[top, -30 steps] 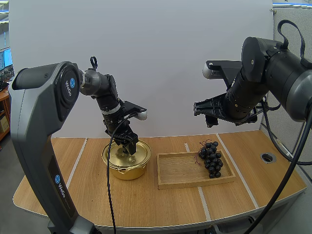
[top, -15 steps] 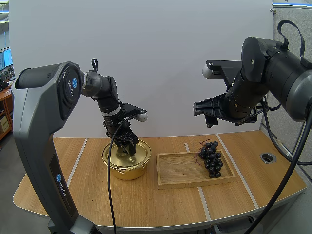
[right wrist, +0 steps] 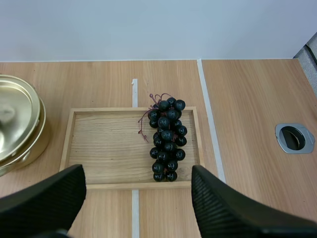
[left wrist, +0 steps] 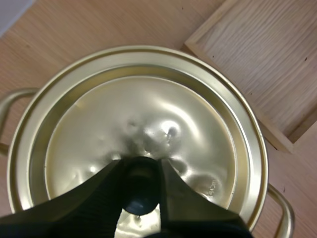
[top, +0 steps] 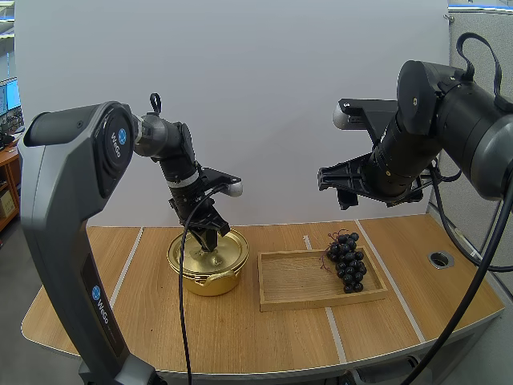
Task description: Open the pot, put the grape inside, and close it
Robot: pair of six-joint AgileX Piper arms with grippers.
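**Left gripper on the lid knob, grapes waiting in the tray**

The left gripper [left wrist: 141,167] pinches the single dark knob [left wrist: 140,201] at the middle of the one gold lid [left wrist: 148,114]. The two black fingers close on the knob from either side. The lid lies over the mouth of the one gold pot [top: 210,279]; from the right wrist view it looks slightly tilted on the rim. The pot stands left of the bench's [top: 240,337] centre, just beside the left edge of the one wooden tray [top: 295,282] and not touching it.

The right gripper [right wrist: 136,173] hangs high over the tray's near edge with its fingers spread wide and nothing between them.

One bunch of grapes [right wrist: 167,141] lies at the right end of the tray. Its long axis runs from the far edge to the near edge, with the stem pointing to the far edge.
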